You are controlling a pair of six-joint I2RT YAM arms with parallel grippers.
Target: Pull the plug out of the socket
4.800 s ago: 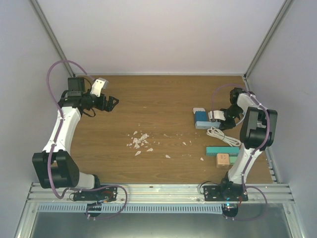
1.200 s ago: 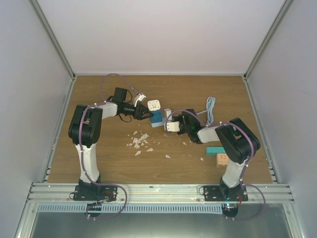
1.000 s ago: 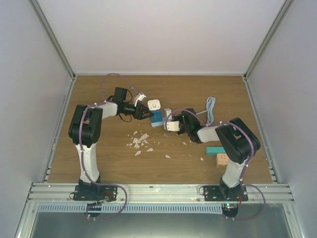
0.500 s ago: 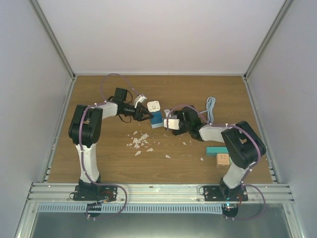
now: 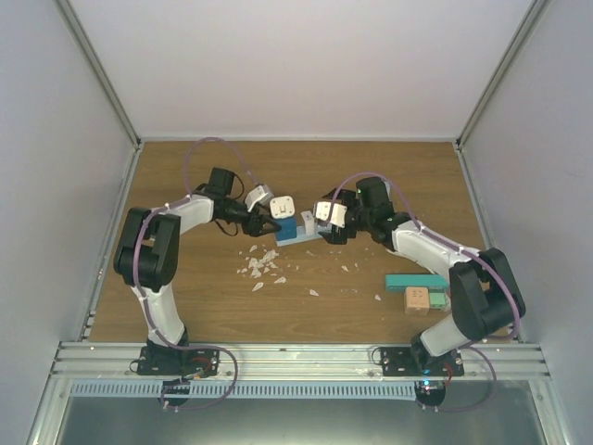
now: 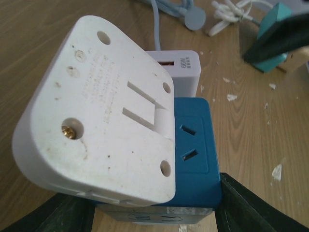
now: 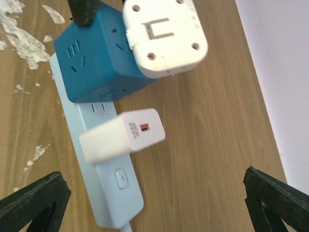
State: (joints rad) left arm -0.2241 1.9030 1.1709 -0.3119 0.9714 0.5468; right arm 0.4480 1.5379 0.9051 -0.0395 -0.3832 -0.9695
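The left end effector (image 6: 154, 212) is clamping the blue cube socket (image 6: 193, 145), while the right end effector (image 7: 154, 203) is hovering wide apart above the white charger (image 7: 123, 135) on the power strip (image 7: 108, 193).

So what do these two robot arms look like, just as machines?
The left arm and right arm have white tube-like links between chunky black joints. A thin purple cable loops along each. Both end in two black fingers, with a small white camera box at the wrist.
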